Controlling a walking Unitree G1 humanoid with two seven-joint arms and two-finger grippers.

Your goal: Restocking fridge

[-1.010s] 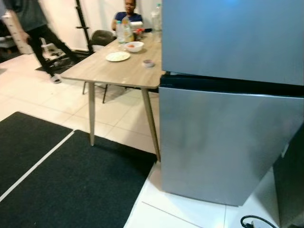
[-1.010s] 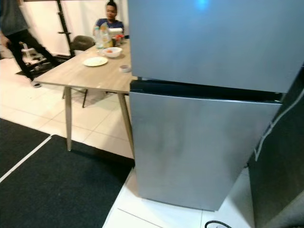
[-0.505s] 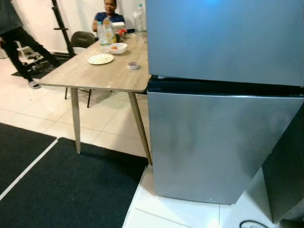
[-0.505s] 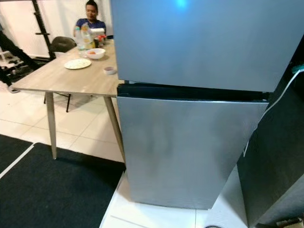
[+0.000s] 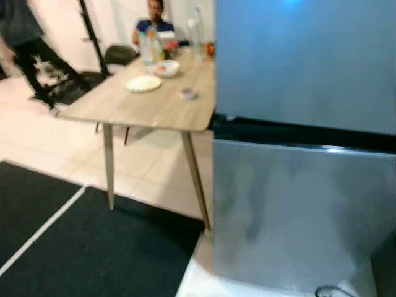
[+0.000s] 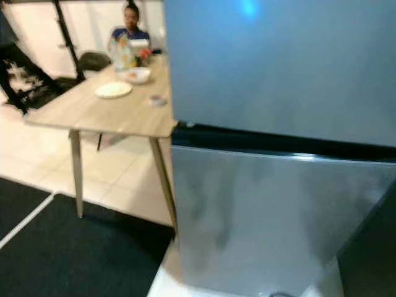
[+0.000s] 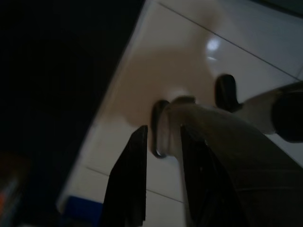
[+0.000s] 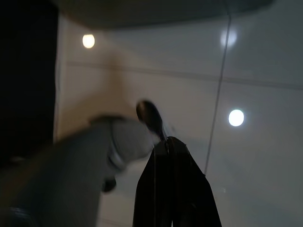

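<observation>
Two steel doors of the fridge [image 5: 303, 154] stood shut beside the tabletop [image 5: 148, 102] as the view swung leftward and blurred; left pincer [image 7: 163, 137] hung slightly parted, right pincer [image 8: 173, 156] closed, both empty.

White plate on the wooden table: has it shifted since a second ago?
No. The white plate sits in the same spot on the wooden table, beside the white bowl and small cup; only the camera has swung.
</observation>
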